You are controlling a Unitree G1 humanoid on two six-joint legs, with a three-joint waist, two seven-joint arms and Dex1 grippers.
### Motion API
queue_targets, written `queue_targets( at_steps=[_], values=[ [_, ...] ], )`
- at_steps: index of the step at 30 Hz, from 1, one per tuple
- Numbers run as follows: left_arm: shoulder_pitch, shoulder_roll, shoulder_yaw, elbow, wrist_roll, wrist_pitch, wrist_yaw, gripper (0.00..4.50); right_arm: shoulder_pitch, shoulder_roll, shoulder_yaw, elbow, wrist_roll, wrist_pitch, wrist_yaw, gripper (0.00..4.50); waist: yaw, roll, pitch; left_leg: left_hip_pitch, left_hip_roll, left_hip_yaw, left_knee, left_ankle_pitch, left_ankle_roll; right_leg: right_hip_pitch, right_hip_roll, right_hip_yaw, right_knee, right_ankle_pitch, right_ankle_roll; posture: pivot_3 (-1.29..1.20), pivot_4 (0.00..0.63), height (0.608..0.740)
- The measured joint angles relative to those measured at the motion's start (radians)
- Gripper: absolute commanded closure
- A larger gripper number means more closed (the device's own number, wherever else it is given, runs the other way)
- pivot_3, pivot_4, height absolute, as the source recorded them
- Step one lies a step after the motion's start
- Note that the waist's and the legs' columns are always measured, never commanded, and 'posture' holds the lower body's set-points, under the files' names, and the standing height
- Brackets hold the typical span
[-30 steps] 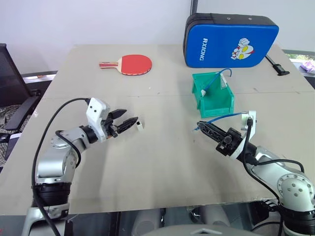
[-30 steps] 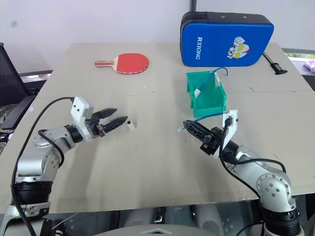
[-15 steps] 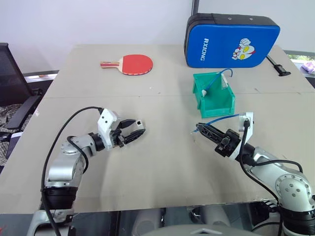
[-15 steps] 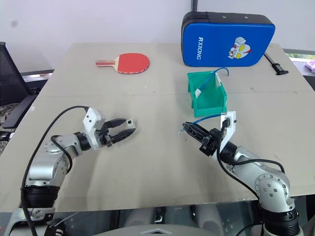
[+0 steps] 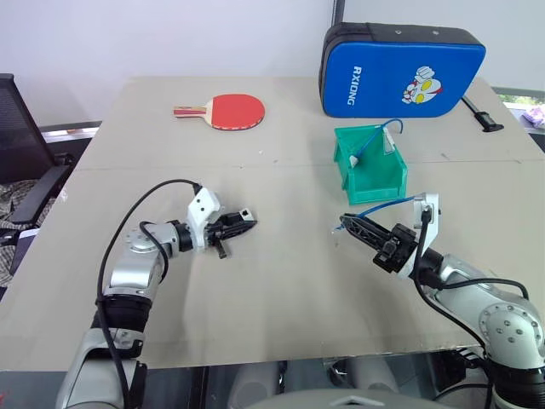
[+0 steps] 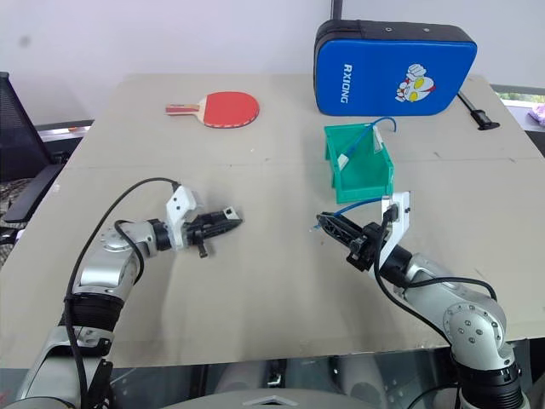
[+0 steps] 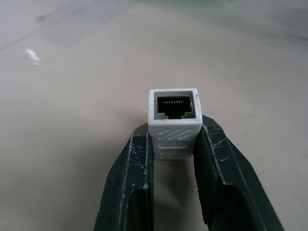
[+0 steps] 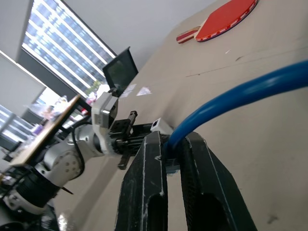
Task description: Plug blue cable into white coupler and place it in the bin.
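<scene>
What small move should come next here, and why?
Probably lift the left hand and turn the coupler's socket toward the right hand. The left hand has closed on the coupler down at the table, and the right hand holds the cable near its plug, well apart.

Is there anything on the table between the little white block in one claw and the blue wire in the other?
Nothing: the left eye view shows bare table between the white coupler and the blue cable.

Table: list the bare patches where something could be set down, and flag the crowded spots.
Bare: the table between the left claw and right claw, and between the paddle and left claw. Crowded: the far right, around the green bin and blue case.
</scene>
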Motion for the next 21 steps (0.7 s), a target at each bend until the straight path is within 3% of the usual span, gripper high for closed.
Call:
queue_targets(
  at_steps=[6,10,21],
  values=[
    [-0.041,-0.045,-0.111,-0.133,0.009,0.032,-0.055,3.97,-0.213,-0.074,0.127,0.016,-0.210,-0.010,0.111,4.50,0.005,0.000,0.000,0.000,0.000,-0.001,0.001,0.000,0.000,0.000,0.001,-0.001,0.000,-0.002,0.003,0.00,0.150,0.731],
    [-0.118,-0.140,-0.206,-0.135,0.059,0.033,-0.036,3.97,-0.349,-0.107,0.274,0.137,-0.391,-0.021,0.226,4.50,0.003,0.000,0.000,-0.001,-0.001,0.000,0.002,0.000,0.000,0.000,0.002,0.000,0.000,0.001,-0.001,0.00,0.150,0.731],
    [-0.135,-0.142,-0.261,-0.068,0.130,-0.007,-0.066,3.97,-0.446,-0.114,0.440,0.324,-0.694,-0.161,0.478,4.50,-0.005,0.000,0.000,-0.001,0.000,-0.001,0.002,0.000,0.001,-0.001,0.004,0.000,0.000,0.003,0.003,0.00,0.150,0.731]
  ],
)
